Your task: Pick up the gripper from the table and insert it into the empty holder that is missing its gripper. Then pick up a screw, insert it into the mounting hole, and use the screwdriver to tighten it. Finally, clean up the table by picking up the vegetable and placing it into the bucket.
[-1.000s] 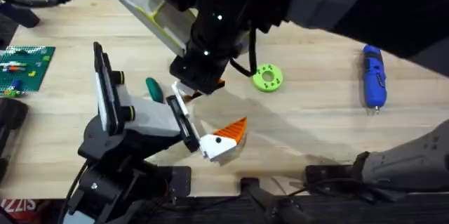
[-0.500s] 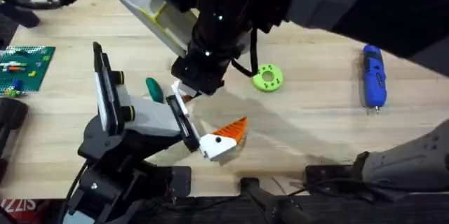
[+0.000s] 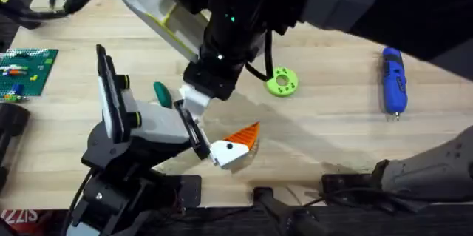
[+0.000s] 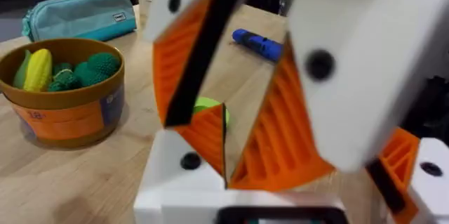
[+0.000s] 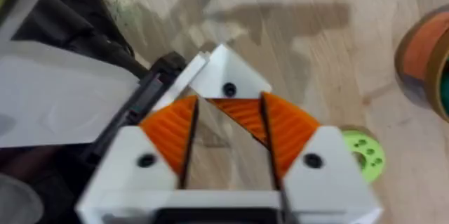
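Jaws spread apart on the left gripper (image 4: pixel 245 34), bare wood in the gap. Spread apart on the right gripper (image 5: pixel 230 122) too, a white-and-orange finger of the left gripper at its tips.

Pale wooden table (image 3: pixel 332 118), dark floor past its edges. Looming large, dark and blurred across the overhead view's top: right arm (image 3: pixel 244 14).

One orange bucket (image 4: pixel 63 122) holding toy vegetables, beside one teal pouch (image 4: pixel 81 13). One screwdriver (image 3: pixel 393 81), flat on the table's right side, well apart from both grippers. One lime-green ring (image 3: pixel 281 81) near the middle. One vegetable (image 3: pixel 162 94), just beside the left arm's white body, partly cut off by it.
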### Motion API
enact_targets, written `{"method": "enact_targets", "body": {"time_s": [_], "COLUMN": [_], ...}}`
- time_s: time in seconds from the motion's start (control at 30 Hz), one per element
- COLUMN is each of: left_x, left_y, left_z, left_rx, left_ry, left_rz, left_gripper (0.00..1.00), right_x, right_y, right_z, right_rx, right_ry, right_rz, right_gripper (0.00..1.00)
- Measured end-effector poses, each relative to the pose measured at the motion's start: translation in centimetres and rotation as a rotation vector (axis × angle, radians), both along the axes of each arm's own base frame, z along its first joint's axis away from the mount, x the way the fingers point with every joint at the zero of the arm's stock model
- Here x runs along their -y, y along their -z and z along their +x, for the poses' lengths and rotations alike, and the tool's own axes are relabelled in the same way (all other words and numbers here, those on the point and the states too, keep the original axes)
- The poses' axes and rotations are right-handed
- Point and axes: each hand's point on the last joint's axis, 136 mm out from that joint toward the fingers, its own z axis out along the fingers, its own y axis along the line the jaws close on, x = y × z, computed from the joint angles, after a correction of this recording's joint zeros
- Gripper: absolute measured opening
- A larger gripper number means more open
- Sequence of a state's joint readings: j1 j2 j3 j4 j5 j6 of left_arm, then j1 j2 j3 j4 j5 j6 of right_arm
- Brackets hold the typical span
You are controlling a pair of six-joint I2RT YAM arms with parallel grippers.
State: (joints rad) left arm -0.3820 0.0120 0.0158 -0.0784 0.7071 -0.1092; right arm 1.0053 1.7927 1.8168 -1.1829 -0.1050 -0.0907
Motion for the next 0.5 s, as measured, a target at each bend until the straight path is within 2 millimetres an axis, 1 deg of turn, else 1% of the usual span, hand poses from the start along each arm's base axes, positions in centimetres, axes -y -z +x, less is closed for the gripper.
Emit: {"method": "enact_targets", "body": {"time_s": [0.07, 0.1, 0.13, 0.17, 0.33, 0.5], "left_x": [0.0, 0.0, 0.0, 0.0, 0.0, 0.0], "left_y": [0.0, 0.0, 0.0, 0.0, 0.0, 0.0], "left_z": [0.0, 0.0, 0.0, 0.0, 0.0, 0.0], "left_rx": [0.001, 0.004, 0.007, 0.009, 0.017, 0.022], "left_ry": [0.000, 0.000, 0.000, 0.000, 0.001, 0.001], "left_rz": [0.001, 0.002, 0.002, 0.003, 0.007, 0.010], "left_gripper": [0.984, 0.984, 0.984, 0.984, 0.984, 0.984], "right_x": [0.3, 0.6, 0.8, 0.9, 1.1, 2.3], "right_y": [0.0, -0.1, -0.3, -0.5, -2.1, -4.4], "right_z": [0.4, 0.7, 0.9, 1.0, 0.6, 1.1], "right_rx": [0.015, 0.023, 0.027, 0.033, 0.055, 0.091], "right_ry": [0.006, 0.014, 0.021, 0.020, 0.014, 0.044], "right_rz": [-0.010, -0.011, -0.010, -0.008, 0.035, 0.083], "right_gripper": [0.797, 0.889, 0.957, 0.984, 0.994, 0.994]}}
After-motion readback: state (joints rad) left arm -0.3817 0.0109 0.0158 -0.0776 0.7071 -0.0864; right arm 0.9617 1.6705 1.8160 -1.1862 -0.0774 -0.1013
